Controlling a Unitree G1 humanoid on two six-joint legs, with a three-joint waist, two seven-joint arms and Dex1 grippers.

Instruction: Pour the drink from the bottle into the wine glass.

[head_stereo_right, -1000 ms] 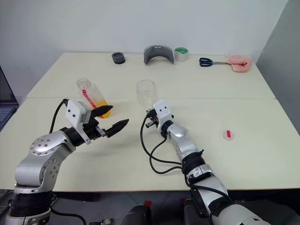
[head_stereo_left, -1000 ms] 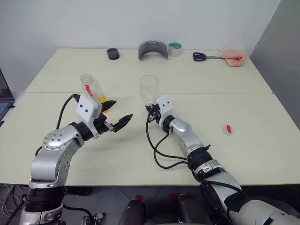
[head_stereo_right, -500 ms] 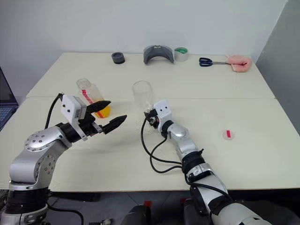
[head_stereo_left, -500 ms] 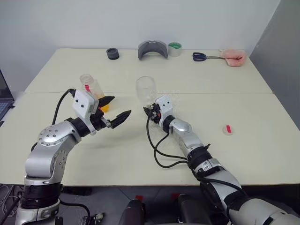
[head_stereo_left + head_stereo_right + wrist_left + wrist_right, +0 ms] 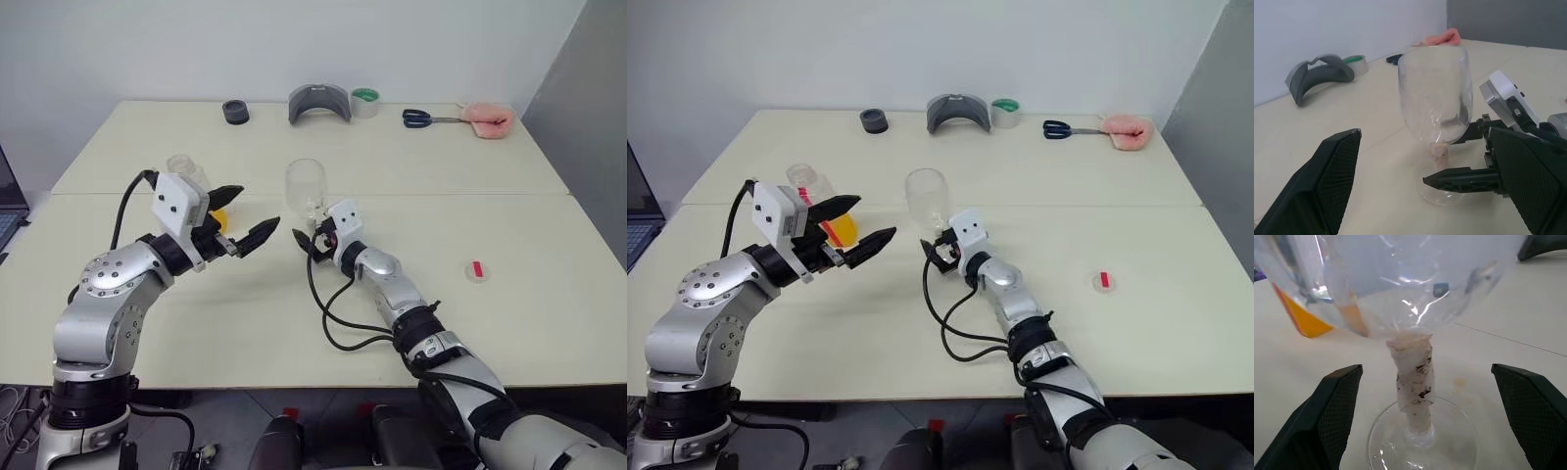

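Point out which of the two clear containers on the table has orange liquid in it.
The bottle, standing by the left gripper, holds the orange drink at its bottom. The wine glass, at the right gripper, looks empty.

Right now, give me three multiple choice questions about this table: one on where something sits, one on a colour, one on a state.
1. Where does the scissors lie?
A. at the far edge of the table, beside the pink cloth
B. next to the wine glass
C. under the left gripper

2. What colour is the drink in the bottle?
A. green
B. orange-yellow
C. dark red

3. How is the right gripper set at the wine glass?
A. shut on the stem
B. shut on the bowl
C. open, a finger on either side of the stem

Answers: 1 A, the scissors' blades point at the cloth on the far right. 2 B, the colour shows through the clear plastic. 3 C, the right wrist view shows gaps between both fingers and the stem.
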